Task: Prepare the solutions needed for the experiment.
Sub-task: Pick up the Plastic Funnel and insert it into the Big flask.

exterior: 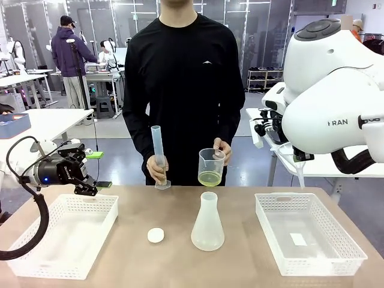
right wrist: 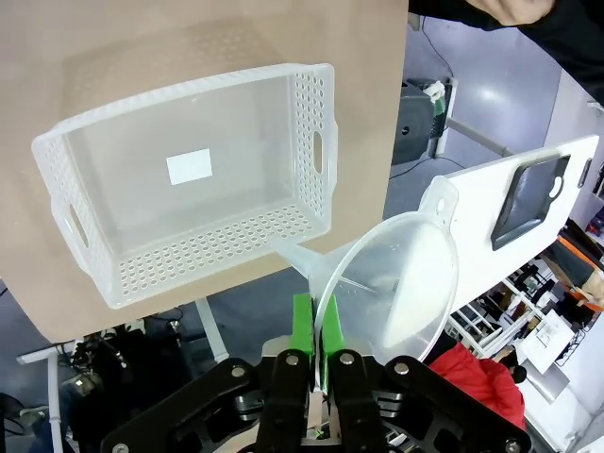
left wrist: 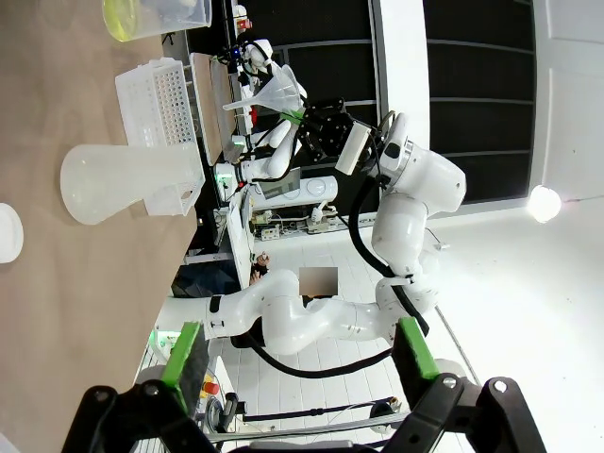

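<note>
The desk (exterior: 138, 210) reads to me as smooth, matt tan board. The basket (exterior: 60, 270) at its left edge and the second basket (exterior: 324, 264) at its right edge are white perforated plastic. The conical flask (exterior: 207, 225) is cloudy, frosted plastic. The beaker (exterior: 211, 159) is clearer, and the solutions (exterior: 210, 178) inside it look glassy yellow-green. The cylinder (exterior: 158, 147) is bluish translucent plastic, and the cap (exterior: 156, 235) is matt white. The funnel (right wrist: 396, 283) is smooth and translucent. On the right gripper (right wrist: 316, 311) the pads (right wrist: 301, 326) look like green rubber, and the body is matt black.

The right gripper (right wrist: 317, 326) pinches the rim of a clear funnel (right wrist: 401, 278). A white basket (right wrist: 222, 247) sits on the brown tabletop (right wrist: 142, 38), close to its edge, with a white sticker (right wrist: 189, 167) inside.
</note>
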You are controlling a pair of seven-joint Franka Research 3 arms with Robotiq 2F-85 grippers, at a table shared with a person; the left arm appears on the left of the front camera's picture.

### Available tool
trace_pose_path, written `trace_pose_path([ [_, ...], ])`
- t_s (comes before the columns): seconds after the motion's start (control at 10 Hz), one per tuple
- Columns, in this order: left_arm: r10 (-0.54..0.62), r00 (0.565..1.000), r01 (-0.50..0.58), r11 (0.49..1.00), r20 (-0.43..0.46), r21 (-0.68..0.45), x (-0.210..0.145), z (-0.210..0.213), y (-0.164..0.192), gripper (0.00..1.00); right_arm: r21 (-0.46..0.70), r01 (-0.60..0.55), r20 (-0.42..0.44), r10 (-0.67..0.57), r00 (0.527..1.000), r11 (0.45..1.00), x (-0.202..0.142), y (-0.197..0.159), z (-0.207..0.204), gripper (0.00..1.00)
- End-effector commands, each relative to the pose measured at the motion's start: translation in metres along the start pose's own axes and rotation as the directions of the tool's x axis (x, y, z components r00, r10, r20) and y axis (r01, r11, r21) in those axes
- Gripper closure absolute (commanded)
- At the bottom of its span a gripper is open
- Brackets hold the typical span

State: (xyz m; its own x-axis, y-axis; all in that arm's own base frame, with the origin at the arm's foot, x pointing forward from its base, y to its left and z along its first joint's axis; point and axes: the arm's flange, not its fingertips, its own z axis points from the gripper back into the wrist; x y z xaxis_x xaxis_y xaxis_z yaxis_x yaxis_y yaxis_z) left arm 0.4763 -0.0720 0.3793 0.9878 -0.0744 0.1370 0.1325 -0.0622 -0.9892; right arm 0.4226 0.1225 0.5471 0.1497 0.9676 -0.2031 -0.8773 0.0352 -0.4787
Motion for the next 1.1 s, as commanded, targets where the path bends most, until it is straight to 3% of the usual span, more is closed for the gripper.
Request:
trace_pose_path([
  [0.0,0.004,1.0,-0.004,1.0,0.005,-0.007,0.0,-0.001,-0.002,0.0,-0.004,-0.005,-0.01,0.005,1.0,1.0,-0.001,-0.002,0.001,1.0],
  [0.2,0.004,1.0,-0.004,1.0,0.005,-0.007,0.0,-0.001,-0.002,0.0,0.0,0.0,-0.001,0.0,1.0,1.0,-0.001,0.0,0.0,0.96],
  [0.5,0.004,1.0,-0.004,1.0,0.005,-0.007,0.0,-0.001,-0.002,0.0,-0.12,-0.135,0.16,0.153,0.975,0.984,0.03,0.013,0.026,0.96],
  [1.0,0.004,1.0,-0.004,1.0,0.005,-0.007,0.0,-0.001,-0.002,0.0,-0.232,-0.369,0.43,0.435,0.791,0.9,0.073,0.047,0.076,0.96],
])
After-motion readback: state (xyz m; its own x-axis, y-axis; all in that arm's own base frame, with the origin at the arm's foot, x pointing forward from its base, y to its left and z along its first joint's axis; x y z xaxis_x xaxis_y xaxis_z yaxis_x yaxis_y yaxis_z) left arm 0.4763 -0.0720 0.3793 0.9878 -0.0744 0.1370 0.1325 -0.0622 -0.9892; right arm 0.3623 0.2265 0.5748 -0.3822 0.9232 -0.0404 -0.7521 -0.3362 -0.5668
